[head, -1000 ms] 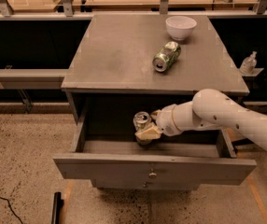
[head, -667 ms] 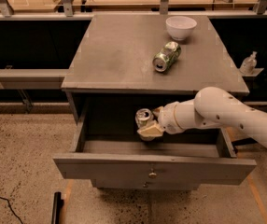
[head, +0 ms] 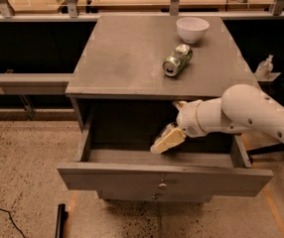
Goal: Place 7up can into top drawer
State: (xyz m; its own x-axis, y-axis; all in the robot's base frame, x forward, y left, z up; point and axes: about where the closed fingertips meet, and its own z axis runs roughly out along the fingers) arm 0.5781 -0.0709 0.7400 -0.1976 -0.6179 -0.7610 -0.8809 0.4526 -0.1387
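- Top drawer (head: 164, 175) pulled well out of the grey cabinet (head: 127, 58), knob (head: 162, 185) facing forward; open wide, by the look of it, so that a can may go in from above.
- Reaching in from the right over the drawer's side wall: white arm (head: 251, 113), with the gripper (head: 171, 124) inside the cavity, under the cabinet top and above the drawer floor. Held low, presumably, for a short drop rather than a toss.
- Fingers (head: 163, 142) tan and spread wide: one slanting down toward the drawer floor, the other tip up near the underside of the top. Nothing plainly clamped between them.
- 7up can not plainly made out. Possibly the pale patch just above the lower finger; otherwise hidden in the dark interior behind the gripper. Judged to be let go or close to it, though not certain.
- Lying on its side on the cabinet top, well apart from all this: shinier green can (head: 177, 60), with a white bowl (head: 192, 29) near it toward the back. No part of the job, hence untouched.
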